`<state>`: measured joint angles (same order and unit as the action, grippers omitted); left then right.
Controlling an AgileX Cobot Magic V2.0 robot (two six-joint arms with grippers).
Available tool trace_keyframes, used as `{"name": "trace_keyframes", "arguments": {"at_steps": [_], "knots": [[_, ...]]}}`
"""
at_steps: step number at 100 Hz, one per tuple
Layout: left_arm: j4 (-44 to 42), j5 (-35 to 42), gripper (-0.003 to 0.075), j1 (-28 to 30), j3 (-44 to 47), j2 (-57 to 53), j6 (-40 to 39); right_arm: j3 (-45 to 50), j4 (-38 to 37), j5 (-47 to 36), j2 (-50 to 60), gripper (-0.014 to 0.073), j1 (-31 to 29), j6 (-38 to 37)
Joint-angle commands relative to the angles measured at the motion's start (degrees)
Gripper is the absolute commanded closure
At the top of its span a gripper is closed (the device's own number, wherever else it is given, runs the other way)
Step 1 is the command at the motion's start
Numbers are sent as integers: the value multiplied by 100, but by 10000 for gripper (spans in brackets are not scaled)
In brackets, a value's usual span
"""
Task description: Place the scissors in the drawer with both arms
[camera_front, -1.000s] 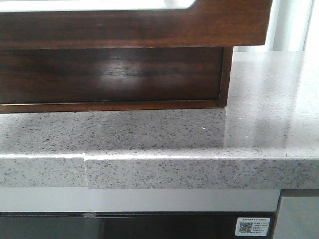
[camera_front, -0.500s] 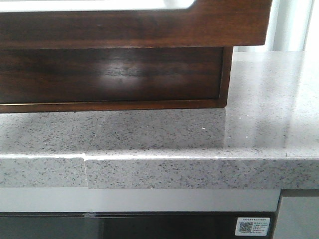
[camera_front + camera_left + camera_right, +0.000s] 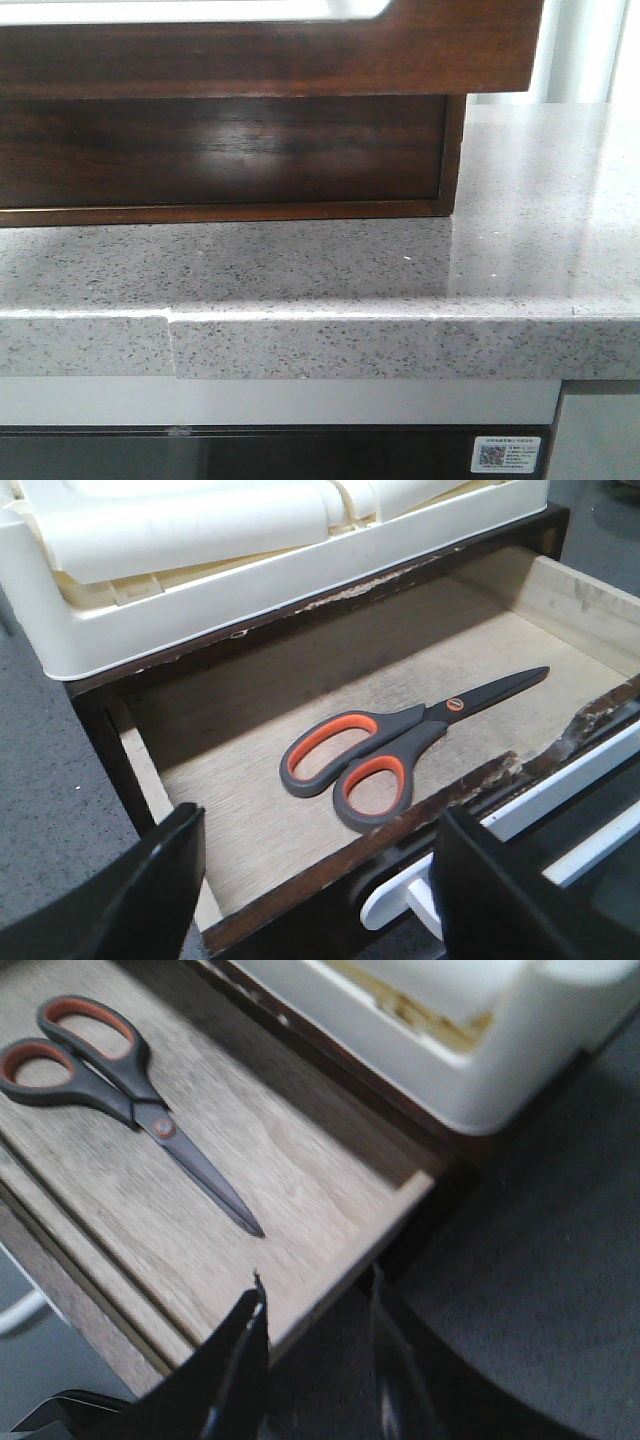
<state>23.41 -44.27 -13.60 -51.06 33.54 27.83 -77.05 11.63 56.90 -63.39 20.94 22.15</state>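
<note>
Left wrist view shows the scissors (image 3: pixel 385 750) lying flat inside the drawer (image 3: pixel 250 745). The drawer is pulled out, and its floor is pale wood. The scissors have grey handles with orange inside the loops, and the blades are shut. The loops lie near the drawer's front wall, and the blades point away toward one side wall. Nothing is touching the scissors.

The left hand (image 3: pixel 320 890) hangs over the front edge of the drawer. Its two black fingers (image 3: pixel 150 880) are spread wide, and nothing is between them. A white tray (image 3: pixel 270 570) sits on top of the dark brown box that holds the drawer. A white bar (image 3: pixel 560 785) runs along the outside of the drawer front (part of it is hidden by a finger).

The right wrist picture is a bit blurry. It shows the same scissors (image 3: pixel 120 1090) on the drawer floor (image 3: pixel 280 1180), well apart from the right hand (image 3: pixel 320 1350). This hand hangs just past a corner of the drawer. Its two dark fingers (image 3: pixel 240 1370) are close together with a narrow gap, and they hold nothing. The white tray (image 3: pixel 500 1050) shows here too.

The front picture shows only the dark brown wood box (image 3: pixel 220 150) sitting on the grey speckled tabletop (image 3: pixel 520 250). A small white sticker (image 3: pixel 505 453) is stuck low down under the tabletop edge.
</note>
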Motion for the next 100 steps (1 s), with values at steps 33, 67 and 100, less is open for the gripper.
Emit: {"name": "trace_keyframes", "arguments": {"at_steps": [33, 67, 100], "knots": [[-25, 467, 259, -32, 111, 59, -65, 2649, 403, -2310, 2288, 363, -310, -647], [-25, 467, 261, -32, 125, 59, -65, 2929, 403, -2349, 2586, 386, -310, -657], [7, 467, 618, -32, 125, 59, -65, 2929, 403, -2303, 2586, 662, -310, -657]]}}
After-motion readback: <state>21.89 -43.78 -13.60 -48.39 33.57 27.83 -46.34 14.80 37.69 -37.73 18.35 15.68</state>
